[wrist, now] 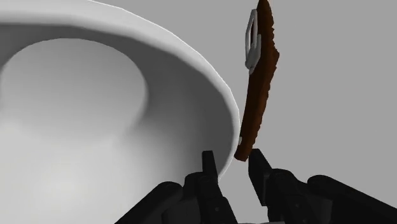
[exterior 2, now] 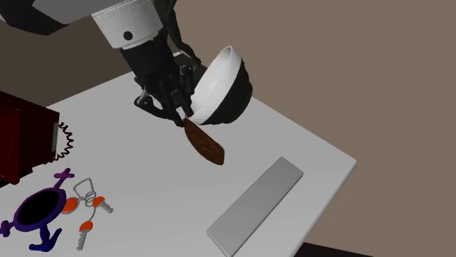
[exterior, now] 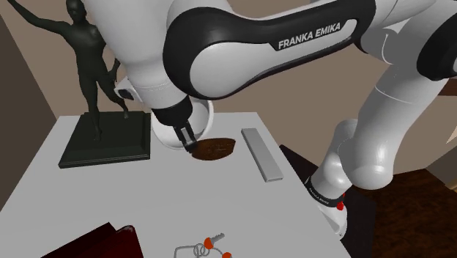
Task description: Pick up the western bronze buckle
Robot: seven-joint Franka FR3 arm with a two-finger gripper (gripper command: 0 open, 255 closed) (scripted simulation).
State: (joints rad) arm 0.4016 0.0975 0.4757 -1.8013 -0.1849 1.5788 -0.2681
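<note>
The buckle (exterior: 214, 149) (exterior 2: 204, 143) (wrist: 257, 83) is a brown oval plate with a pale metal loop on its back. It stands tilted on edge above the white table (exterior: 110, 198), right beside a tipped white bowl (exterior: 167, 135) (exterior 2: 215, 84) (wrist: 95, 95) with a dark outside. My black gripper (exterior: 187, 138) (exterior 2: 183, 117) (wrist: 232, 162) reaches down between bowl and buckle. Its fingers stand narrowly apart and pinch the buckle's near end. The left finger sits against the bowl's rim.
A dark figure statue (exterior: 91, 66) on a black base (exterior: 106, 143) stands behind the bowl. A flat grey bar (exterior: 262, 154) (exterior 2: 256, 206) lies near the table's edge. Keys (exterior: 209, 248) (exterior 2: 88, 208), a purple tag (exterior 2: 36, 212) and a dark red box (exterior 2: 22, 139) lie further off.
</note>
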